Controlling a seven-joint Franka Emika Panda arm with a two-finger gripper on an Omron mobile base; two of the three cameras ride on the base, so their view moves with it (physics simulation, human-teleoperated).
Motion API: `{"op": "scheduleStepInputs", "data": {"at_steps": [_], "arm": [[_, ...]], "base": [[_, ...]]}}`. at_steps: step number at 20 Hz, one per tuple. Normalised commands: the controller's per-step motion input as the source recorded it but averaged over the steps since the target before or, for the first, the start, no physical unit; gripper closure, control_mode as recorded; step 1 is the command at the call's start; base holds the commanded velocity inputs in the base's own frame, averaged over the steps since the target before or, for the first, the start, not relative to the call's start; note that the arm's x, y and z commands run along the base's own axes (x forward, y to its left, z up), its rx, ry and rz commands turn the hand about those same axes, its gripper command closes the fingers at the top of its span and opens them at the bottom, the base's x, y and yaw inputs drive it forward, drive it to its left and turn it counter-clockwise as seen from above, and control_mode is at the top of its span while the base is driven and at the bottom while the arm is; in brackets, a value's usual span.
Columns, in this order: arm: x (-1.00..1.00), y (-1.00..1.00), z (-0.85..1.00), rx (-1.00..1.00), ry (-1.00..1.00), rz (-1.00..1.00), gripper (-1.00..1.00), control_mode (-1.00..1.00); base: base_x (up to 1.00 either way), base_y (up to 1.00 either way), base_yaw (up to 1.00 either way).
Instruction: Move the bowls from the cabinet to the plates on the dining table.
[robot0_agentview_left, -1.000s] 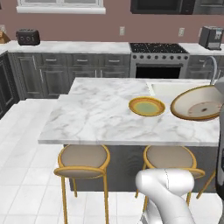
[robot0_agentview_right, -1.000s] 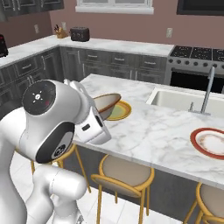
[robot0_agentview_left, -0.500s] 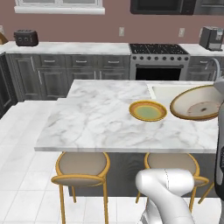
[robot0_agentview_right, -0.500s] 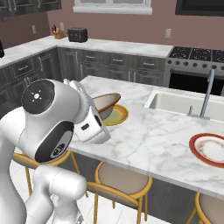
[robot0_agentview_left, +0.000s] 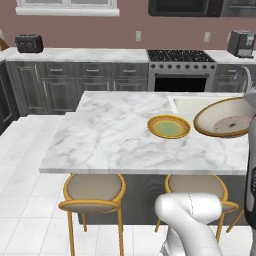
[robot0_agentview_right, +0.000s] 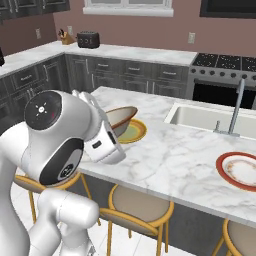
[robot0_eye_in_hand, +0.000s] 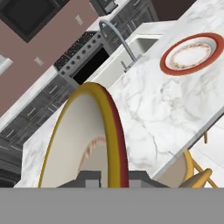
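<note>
— State of the gripper (robot0_eye_in_hand: 107, 180)?
— Nearly shut, pinching the tan rim of the cream bowl (robot0_agentview_left: 223, 118). Bowl carried tilted, hollow turned partly sideways, rim rising straight away from the fingers in the hand view.

— Nearest target from there?
— Yellow-rimmed plate (robot0_agentview_right: 133, 132), just beneath and slightly beyond the hand, lying flat on the marble island top (robot0_agentview_left: 115, 135). Seen from the left base view, just beside the bowl, toward the arm's left. Bare, nothing on it.

— And the other one?
— Red-rimmed plate (robot0_eye_in_hand: 191, 53), well apart, ahead and off to the right of the hand, past the sink (robot0_agentview_right: 210, 118) and tall tap (robot0_agentview_right: 237, 104). Also bare.

— What the set-down turns on?
— Probably levelling the bowl first, then lowering base-down onto the yellow one; short drop, little sideways travel. Risk of a rim-first landing otherwise.

— Room around it?
— Open marble on both sides of that plate. Round stools (robot0_agentview_left: 93, 190) tucked under the near edge, below the hand.
</note>
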Motion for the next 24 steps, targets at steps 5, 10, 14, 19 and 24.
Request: {"op": "scheduleStepInputs", "data": {"at_steps": [5,10,14,19,24], "arm": [[0.48,0.43,-0.21,-0.04,0.04,-0.06,1.00,-1.00],[0.48,0.35,-0.23,-0.08,0.00,-0.09,1.00,-1.00],[0.36,0.05,-0.21,-0.01,0.00,-0.02,1.00,-1.00],[0.39,0.07,-0.23,0.00,0.00,0.00,1.00,-1.00],[0.47,0.00,-0.17,-0.01,0.00,-0.01,1.00,-1.00]], "base": [[0.00,0.00,0.00],[0.00,0.00,0.00],[0.00,0.00,0.00],[0.00,0.00,0.00],[0.00,0.00,0.00]]}}
